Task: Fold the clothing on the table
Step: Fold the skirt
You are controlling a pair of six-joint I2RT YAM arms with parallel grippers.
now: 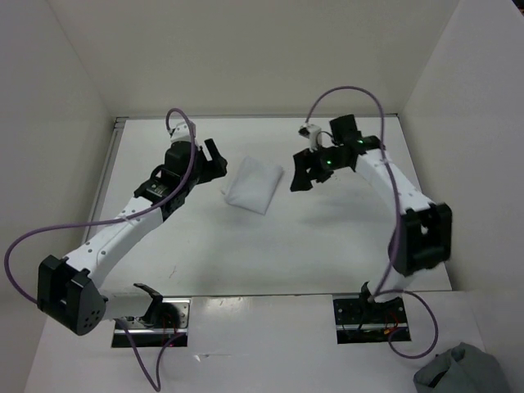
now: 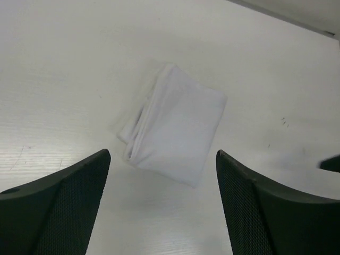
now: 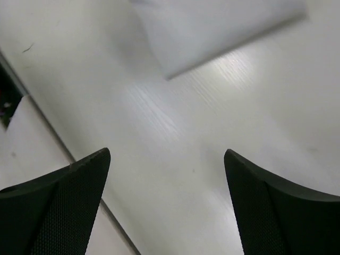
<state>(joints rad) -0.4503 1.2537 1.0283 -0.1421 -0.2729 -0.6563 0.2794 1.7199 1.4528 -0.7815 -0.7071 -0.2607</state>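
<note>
White walls close in a white table [image 1: 286, 246], and from above, the clothing [image 1: 254, 185] lies in the far half of it, roughly midway between the left and right edges. It is a small white packet, already layered into a compact rectangle. Its long axis runs from the near edge toward the far edge, tipped a little to the right at the far end. The left tool [image 1: 214, 160] sits just beside its far-left corner and the right tool [image 1: 301, 173] just beside its right side. Neither touches it, and I cannot say which is nearer. A grey-blue bundle [image 1: 463, 372] sits off at the near-right corner, well apart.

From the left wrist, the clothing [image 2: 175, 130] lies straight ahead of the left tool [image 2: 162, 154], whose jaws stand wide with nothing in them. The stacked fold edges face the left finger [image 2: 64, 196], and the near corner falls just between the two tips.

From the right wrist, the right tool [image 3: 167, 151] is just as wide and empty over bare table. Only a corner of the clothing [image 3: 212, 26] shows at the top, ahead of the fingers and apart from them.

I judge the fold looks close to finished. Any further crease would go across that long axis, with either arm able to reach.
</note>
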